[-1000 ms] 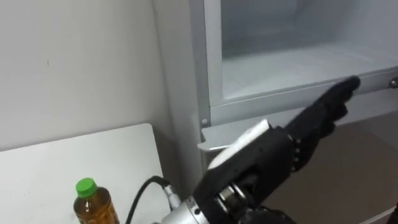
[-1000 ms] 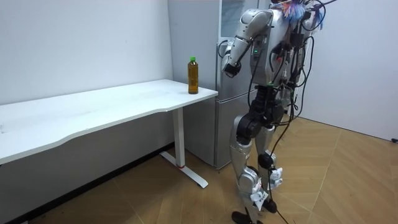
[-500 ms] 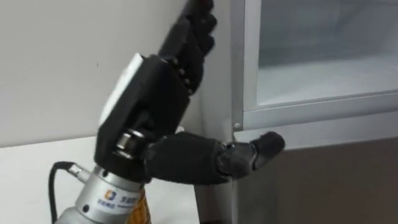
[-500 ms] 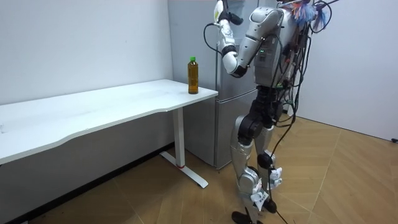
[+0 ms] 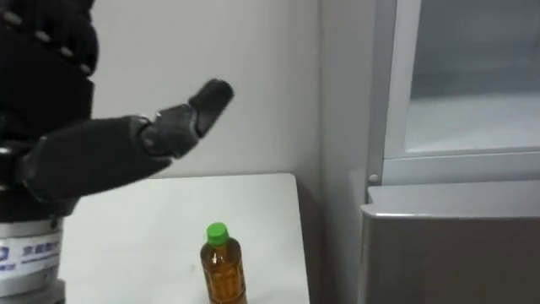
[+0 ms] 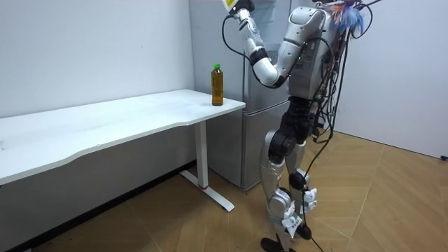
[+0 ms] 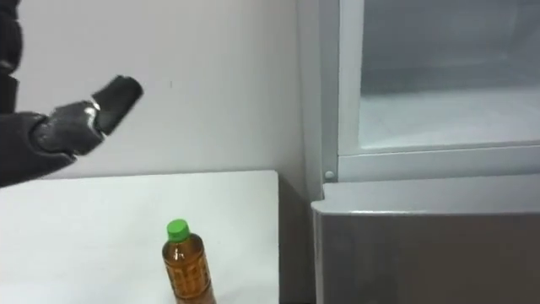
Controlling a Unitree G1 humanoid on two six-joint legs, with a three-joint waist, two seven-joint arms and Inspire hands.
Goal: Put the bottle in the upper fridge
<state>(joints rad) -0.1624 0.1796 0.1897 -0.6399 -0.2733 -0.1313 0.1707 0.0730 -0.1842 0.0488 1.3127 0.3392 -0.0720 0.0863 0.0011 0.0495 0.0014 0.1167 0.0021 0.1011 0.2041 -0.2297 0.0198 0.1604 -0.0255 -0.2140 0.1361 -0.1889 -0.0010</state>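
The bottle [image 5: 223, 268], amber with a green cap, is standing upright on the table [image 5: 261, 211] near its edge. The fridge [image 5: 456, 245] is standing just beside it, its upper compartment lying open.

Open upper fridge [image 5: 390, 101] right of bottle [image 5: 223, 270]

A long white flat-topped table [image 6: 105, 129] on slim white legs carries one thing: a clear plastic bottle [image 5: 223, 268] of amber drink with a green cap. It stands upright, with the tabletop's corner at its 1 o'clock.
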